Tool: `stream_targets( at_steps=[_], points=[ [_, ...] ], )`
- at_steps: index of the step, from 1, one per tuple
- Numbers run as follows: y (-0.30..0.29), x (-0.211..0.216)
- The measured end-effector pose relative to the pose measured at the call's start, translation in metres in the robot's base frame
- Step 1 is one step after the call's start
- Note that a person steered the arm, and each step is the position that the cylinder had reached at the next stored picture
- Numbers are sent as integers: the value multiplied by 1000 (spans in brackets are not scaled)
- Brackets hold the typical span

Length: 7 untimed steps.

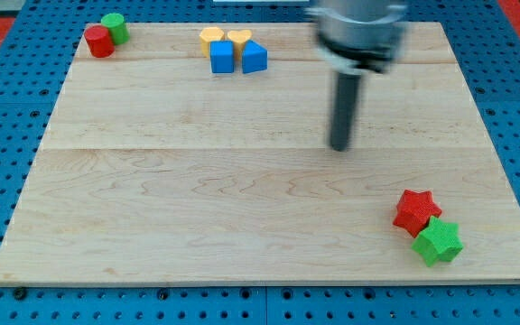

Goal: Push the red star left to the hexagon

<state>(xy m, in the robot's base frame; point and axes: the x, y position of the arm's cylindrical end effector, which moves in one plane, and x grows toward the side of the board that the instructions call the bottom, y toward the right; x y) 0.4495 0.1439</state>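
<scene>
The red star (415,211) lies near the view's bottom right of the wooden board (197,199), touching a green star (438,241) just below and right of it. A yellow hexagon (210,37) sits at the view's top centre, beside a yellow heart (239,38). My tip (339,147) is on the board's middle right, well above and left of the red star, touching no block.
Two blue blocks (222,57) (254,57) sit just below the yellow pair. A red cylinder (98,41) and a green cylinder (114,26) stand at the top left corner. Blue pegboard surrounds the board.
</scene>
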Motion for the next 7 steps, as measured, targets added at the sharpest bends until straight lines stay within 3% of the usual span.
stream_targets(
  at_steps=[1,2,3,5,6,7],
  points=[
    [107,78],
    [113,161],
    [69,168],
    [-21,95],
    [-21,56],
    [15,37]
  ],
)
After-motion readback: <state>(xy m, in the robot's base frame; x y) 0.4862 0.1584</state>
